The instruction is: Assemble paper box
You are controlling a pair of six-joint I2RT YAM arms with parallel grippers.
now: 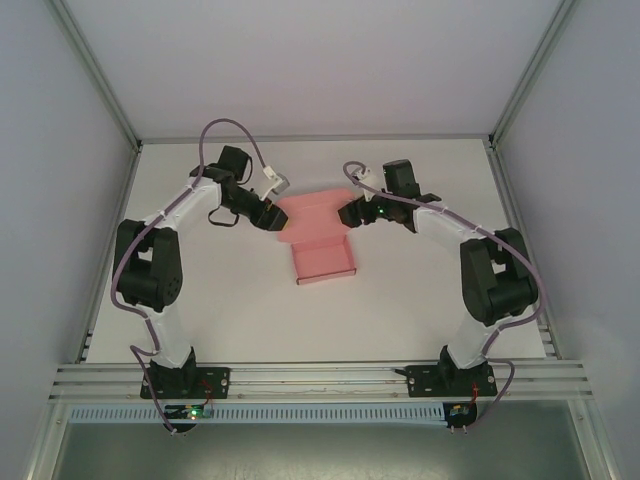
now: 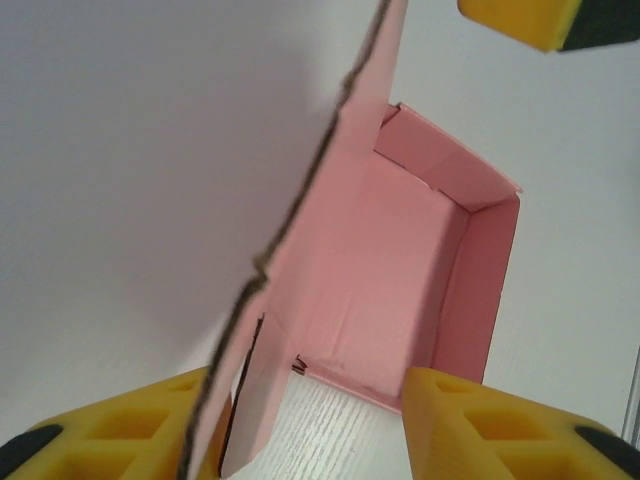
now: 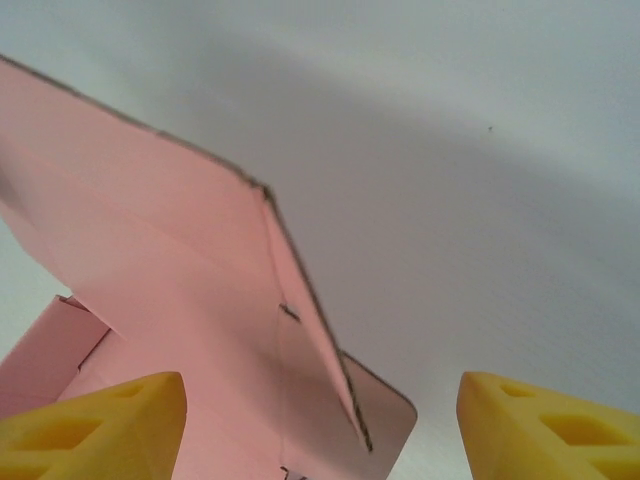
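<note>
in the top view the tips of both arms are showing small and dark against the pink card, so whether either one is touching it is hard to make out. in the left wrist view a yellow and black piece (image 2: 525, 22) is poking in at the upper right corner, cut off by the frame. the yellow fingers (image 2: 130, 435) are also being cropped at the bottom edge, as is the lower end of the nearest flap. in the right wrist view a raised pink panel is hiding most of the tray behind it, with just a corner peeking out at lower left.

the paper box (image 1: 322, 262) is lying near the middle of the white desk (image 1: 400, 320), partly folded. its shallow tray is pointing toward the arm bases, and a wider panel is spreading out at the far end between the two arms.

the left gripper (image 1: 272, 218) is sitting at that panel's left edge. from its wrist, the left gripper (image 2: 305, 390) is holding its jaws released. a standing flap of the paper box (image 2: 390, 270) is running edge-on just beside one finger and well clear of the other, and the tray is lying open beyond.

the right gripper (image 1: 350, 213) is sitting at the panel's right edge. from its wrist, the right gripper (image 3: 322, 395) is likewise keeping its jaws wide apart. the creased panel of the paper box (image 3: 170, 250) is rising between and ahead of them, gripped by neither finger.
</note>
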